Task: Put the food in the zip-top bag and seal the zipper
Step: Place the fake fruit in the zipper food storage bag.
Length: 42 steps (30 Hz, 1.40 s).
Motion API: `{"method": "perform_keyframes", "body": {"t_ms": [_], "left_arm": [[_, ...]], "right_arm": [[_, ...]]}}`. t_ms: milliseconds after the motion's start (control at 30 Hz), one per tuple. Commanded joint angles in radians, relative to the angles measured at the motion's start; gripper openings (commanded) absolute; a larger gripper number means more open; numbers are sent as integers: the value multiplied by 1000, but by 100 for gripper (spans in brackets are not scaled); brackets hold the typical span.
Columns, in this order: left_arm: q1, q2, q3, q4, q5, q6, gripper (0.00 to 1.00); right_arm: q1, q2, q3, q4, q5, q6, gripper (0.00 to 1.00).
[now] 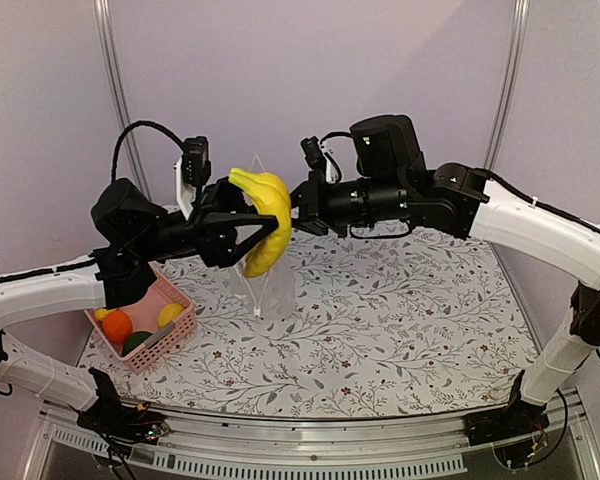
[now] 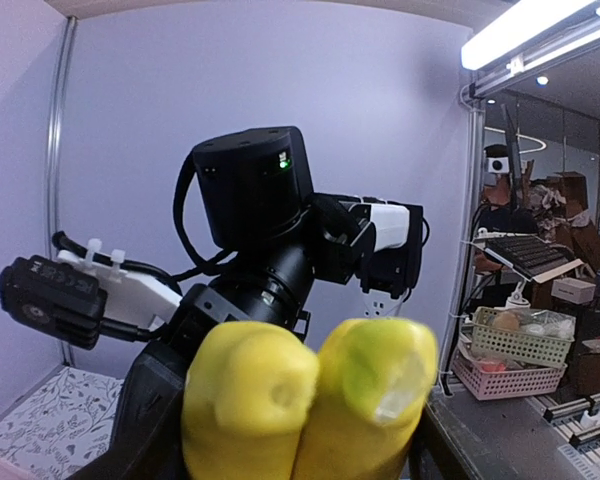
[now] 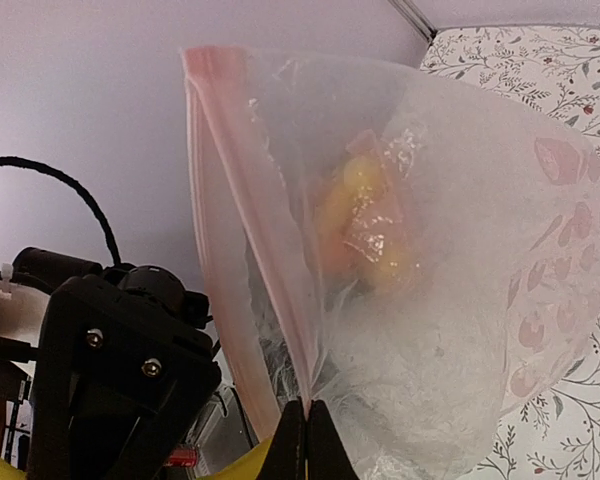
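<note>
The zip-top bag (image 1: 271, 288) hangs clear of the table, upright and crumpled, its lower end just above the floral cloth (image 1: 400, 320). The right gripper (image 3: 305, 441) is clenched on the bag's edge, pinching the film where the pink-tinted zipper (image 3: 238, 200) runs down to its fingertips. A yellow blur (image 3: 370, 220) shows through the plastic in the right wrist view; I cannot tell whether it lies inside the bag or behind it. The left gripper (image 1: 265, 238) grasps the bananas (image 1: 265, 212), jaws spread around them, holding them up beside the top of the bag and close to the right gripper. The pink basket (image 1: 176, 335) sits on the cloth at the left, holding an orange (image 1: 117, 325), a lemon-like piece (image 1: 170, 314), a dark green piece (image 1: 135, 342) and a small yellow piece (image 1: 101, 314). Lilac walls (image 1: 310, 70) with metal poles (image 1: 115, 80) enclose the table; past them, the left wrist view shows a bench with a strip light (image 2: 540, 30) above it.
</note>
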Motion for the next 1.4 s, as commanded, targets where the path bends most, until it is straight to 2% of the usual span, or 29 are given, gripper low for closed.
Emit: {"method": "perform_keyframes", "body": {"t_ms": [0, 300, 533, 800, 1167, 1367], "left_arm": [[15, -31, -19, -47, 9, 30, 56], [21, -88, -5, -301, -79, 196, 56], [27, -109, -42, -289, -156, 157, 56], [48, -120, -38, -353, -195, 157, 57], [80, -84, 95, -620, -238, 186, 59], [82, -69, 132, -709, -261, 228, 60]], "right_arm": [[-10, -34, -15, 29, -25, 8, 0], [-20, -75, -47, 17, -5, 8, 0], [-22, -99, -72, 3, 23, -4, 0], [-22, -116, -81, -44, 61, -29, 0], [-22, -119, -95, -55, 97, -44, 0], [-22, -108, -77, -52, 98, -56, 0]]}}
